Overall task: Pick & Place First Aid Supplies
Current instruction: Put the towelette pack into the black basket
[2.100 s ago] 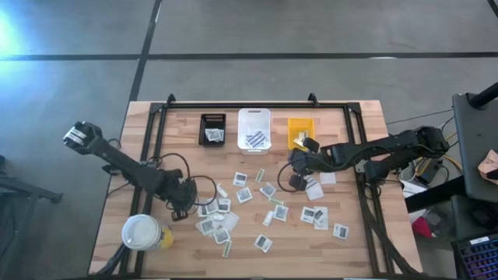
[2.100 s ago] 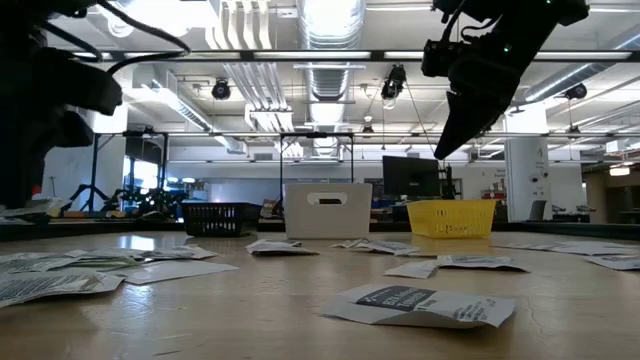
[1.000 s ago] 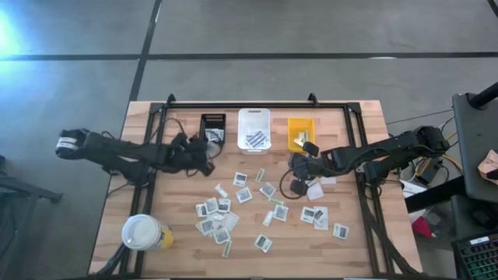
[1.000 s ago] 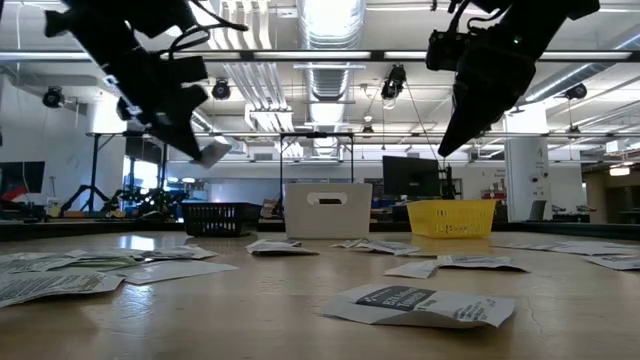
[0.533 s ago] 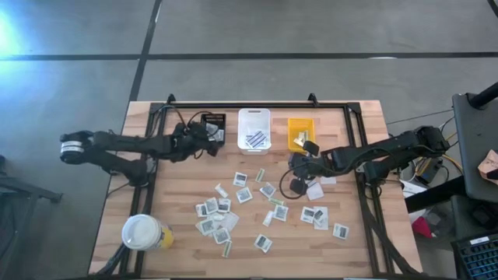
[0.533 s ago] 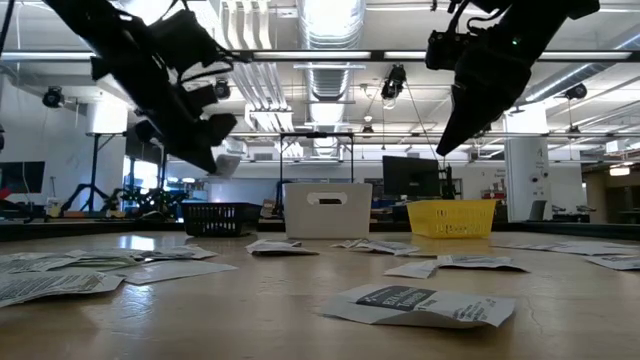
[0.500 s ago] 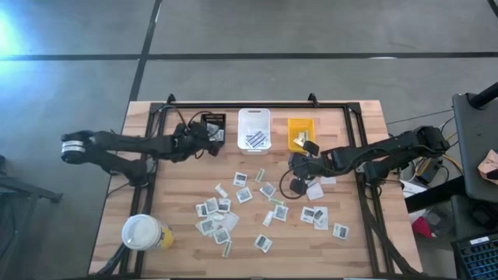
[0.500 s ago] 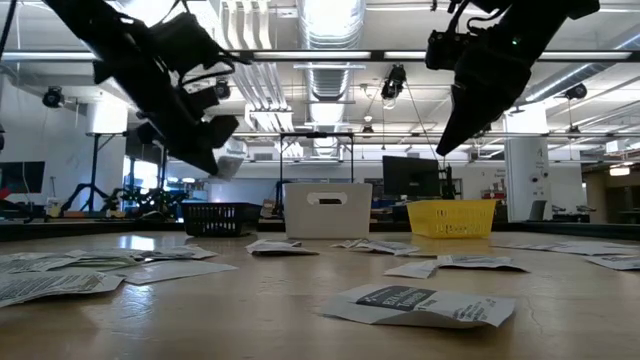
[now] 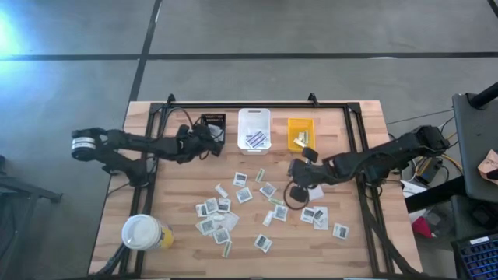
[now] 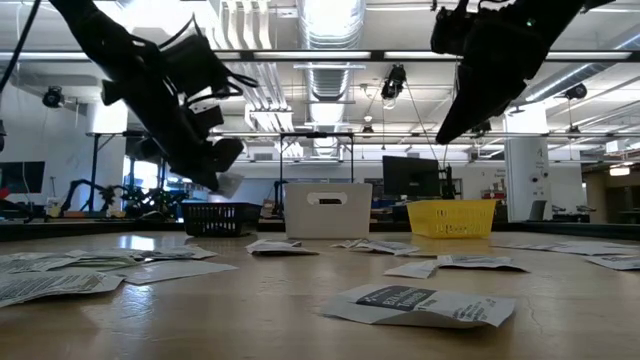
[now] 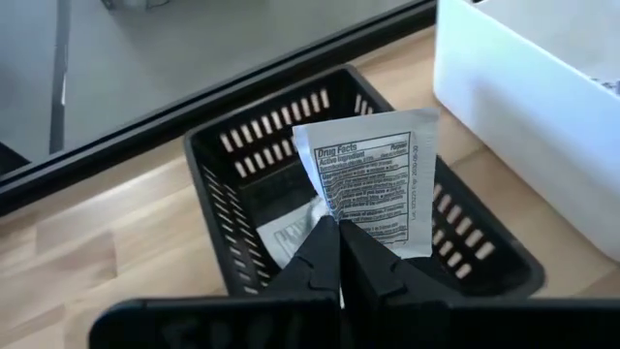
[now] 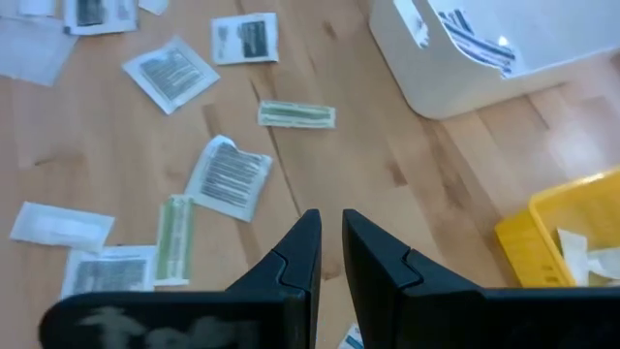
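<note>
High view: the left pincer (image 9: 208,144) hung at the near edge of the small black slatted plastic bin (image 9: 212,127), at about eleven o'clock on the wooden surface (image 9: 179,233). The right pincer (image 9: 294,169) hovered near three o'clock, below the small yellow plastic bin (image 9: 300,132), over scattered flat paper packets (image 9: 226,222). The grip itself was not visible from above.

Low view: both arms hung above the surface; the left pincer (image 10: 222,160) showed a pale scrap at its tip, above the black bin (image 10: 221,218).

Left wrist view: the left pincer (image 11: 339,233) was clamped together on one white square paper packet with printed text (image 11: 373,179), held upright over the black bin (image 11: 358,218), which already held another packet. To drop it well, the packet probably ought to be carried fully past the rim before release.

Right wrist view: the right pincer (image 12: 329,247) stood slightly apart and held nothing, above bare wood, with a narrow pale green strip packet (image 12: 295,114) and the white plastic bin (image 12: 465,58) beyond.
</note>
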Tool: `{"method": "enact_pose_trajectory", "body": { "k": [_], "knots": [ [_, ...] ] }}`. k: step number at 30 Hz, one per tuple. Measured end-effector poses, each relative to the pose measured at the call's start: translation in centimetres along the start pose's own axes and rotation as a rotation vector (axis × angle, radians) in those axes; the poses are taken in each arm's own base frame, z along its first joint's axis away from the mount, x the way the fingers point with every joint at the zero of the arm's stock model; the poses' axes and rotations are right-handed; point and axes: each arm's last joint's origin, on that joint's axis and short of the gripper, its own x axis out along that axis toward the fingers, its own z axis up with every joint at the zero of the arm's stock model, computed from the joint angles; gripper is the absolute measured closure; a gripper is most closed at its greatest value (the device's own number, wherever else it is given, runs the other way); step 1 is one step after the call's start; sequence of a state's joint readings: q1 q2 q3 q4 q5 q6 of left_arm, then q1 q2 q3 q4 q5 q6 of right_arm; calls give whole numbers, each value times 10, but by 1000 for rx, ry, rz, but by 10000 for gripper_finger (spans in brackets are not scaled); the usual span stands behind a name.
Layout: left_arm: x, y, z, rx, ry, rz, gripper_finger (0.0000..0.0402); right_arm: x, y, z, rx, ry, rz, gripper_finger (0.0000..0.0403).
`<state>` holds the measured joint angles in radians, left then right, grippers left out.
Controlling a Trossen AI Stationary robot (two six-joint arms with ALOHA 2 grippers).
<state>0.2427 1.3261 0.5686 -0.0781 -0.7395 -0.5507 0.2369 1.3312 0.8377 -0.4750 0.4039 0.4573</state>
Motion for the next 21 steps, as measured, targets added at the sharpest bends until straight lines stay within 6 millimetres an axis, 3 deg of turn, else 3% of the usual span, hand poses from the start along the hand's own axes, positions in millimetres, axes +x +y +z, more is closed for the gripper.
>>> {"method": "enact_pose_trajectory", "body": {
  "k": [9, 21],
  "knots": [
    [2, 2, 2, 12, -15, 27, 390, -3, 9, -5, -25, -23, 11, 360],
    [0, 1, 10, 50, -57, 55, 290, -3, 9, -5, -23, -30, -4, 360]
  ]
}}
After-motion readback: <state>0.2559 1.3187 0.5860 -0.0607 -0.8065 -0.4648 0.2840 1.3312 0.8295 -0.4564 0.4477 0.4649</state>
